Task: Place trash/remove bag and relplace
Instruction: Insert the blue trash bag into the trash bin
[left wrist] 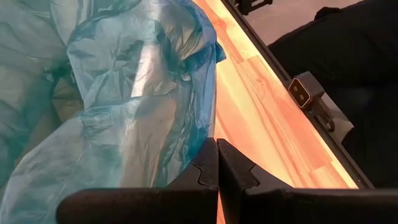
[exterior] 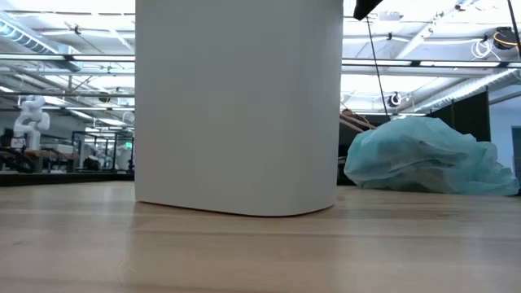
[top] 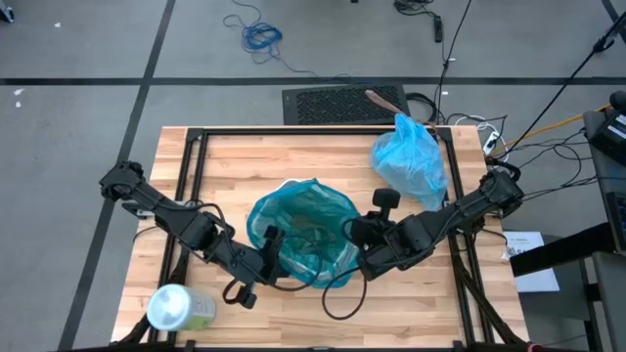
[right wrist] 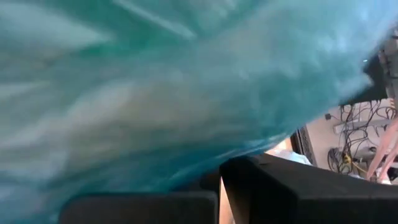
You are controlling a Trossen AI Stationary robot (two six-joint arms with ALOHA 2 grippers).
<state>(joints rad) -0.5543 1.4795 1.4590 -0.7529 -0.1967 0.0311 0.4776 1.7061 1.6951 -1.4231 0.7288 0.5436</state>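
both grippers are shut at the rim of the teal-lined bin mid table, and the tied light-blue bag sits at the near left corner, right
Not quite. The high view shows the light-blue bag at the far right of the table; the near left corner holds a pale-green container. The rest stands: left gripper and right gripper are shut at the teal-lined bin.

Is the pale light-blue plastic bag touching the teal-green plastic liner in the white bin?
Apart. The high view shows bare wooden table between the light-blue bag and the teal-green liner in the bin.
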